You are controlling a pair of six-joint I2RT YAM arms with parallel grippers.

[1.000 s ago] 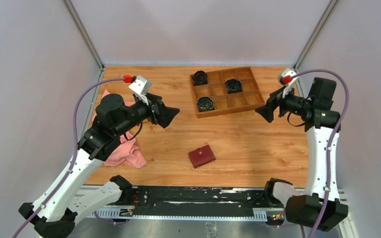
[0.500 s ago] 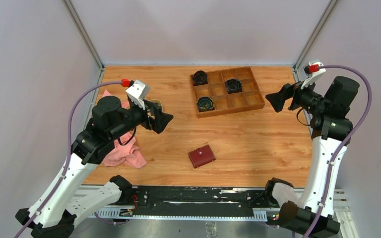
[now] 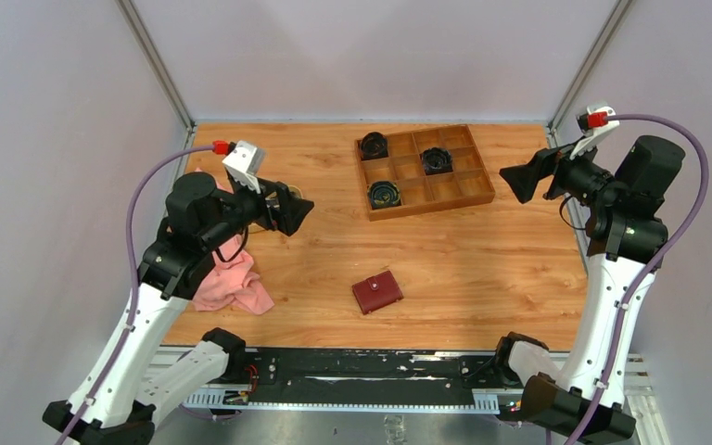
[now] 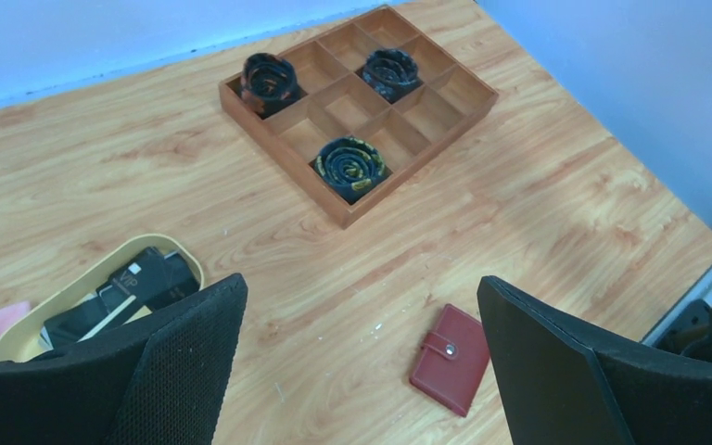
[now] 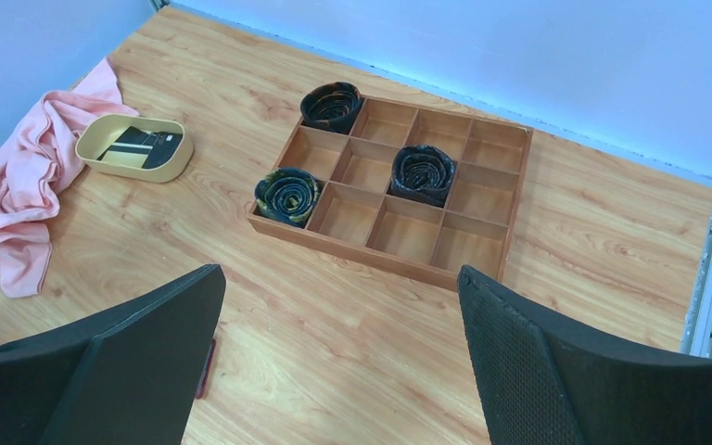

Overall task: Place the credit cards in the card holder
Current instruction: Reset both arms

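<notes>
The dark red card holder lies shut and snapped on the wooden table, near the front middle; it also shows in the left wrist view. Several dark credit cards lie in an oval tan dish at the left, also seen in the right wrist view. My left gripper is open and empty, held high over the dish area. My right gripper is open and empty, high at the far right next to the wooden box. Only a thin edge of the card holder shows beside my right gripper's left finger.
A wooden compartment box with three rolled dark ties stands at the back middle-right. A crumpled pink cloth lies at the left edge. Walls close in the table at the left, back and right.
My left arm has drawn back to the left, uncovering more table. My right arm has swung up and out to the right. Both grippers stay open; the card holder has not moved.
</notes>
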